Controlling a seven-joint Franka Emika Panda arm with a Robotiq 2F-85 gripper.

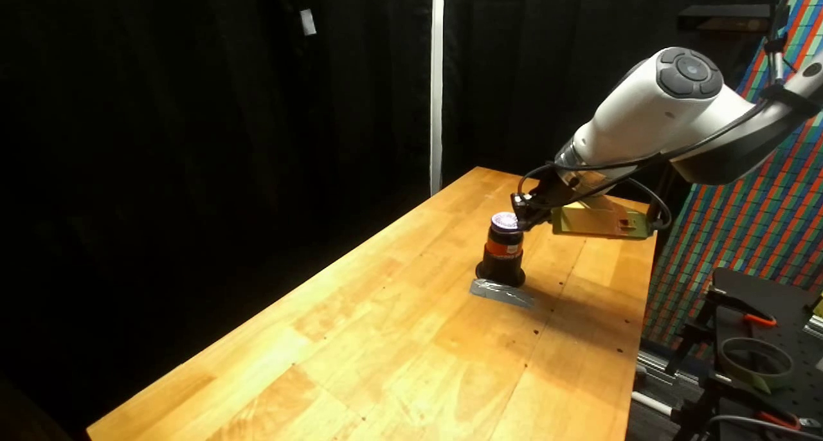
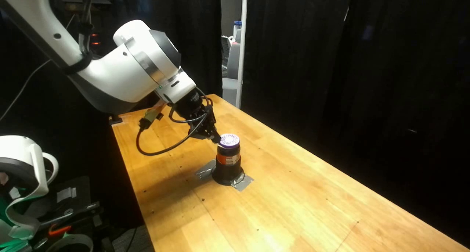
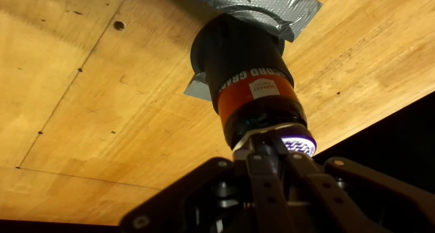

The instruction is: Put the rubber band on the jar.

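The jar [image 1: 504,249] stands upright in a black round holder [image 1: 501,272]. It has a dark body, an orange band and a purple-and-white lid, and shows in both exterior views [image 2: 228,159]. In the wrist view the jar [image 3: 258,90] has the pale rubber band [image 3: 245,136] running across its neck just under the lid, from the fingertips along the side. The band's far side is hidden. My gripper [image 3: 270,137] is tilted down at the lid's edge, its fingertips together on the band. In both exterior views the gripper [image 1: 524,224] [image 2: 216,138] is right beside the lid.
Grey tape [image 1: 501,292] fixes the holder's base to the wooden table [image 1: 386,351]; it also shows in the wrist view [image 3: 289,12]. A dark side cart [image 1: 765,293] with a tape roll [image 1: 756,362] stands beside the table. Black curtains [image 2: 293,53] hang behind.
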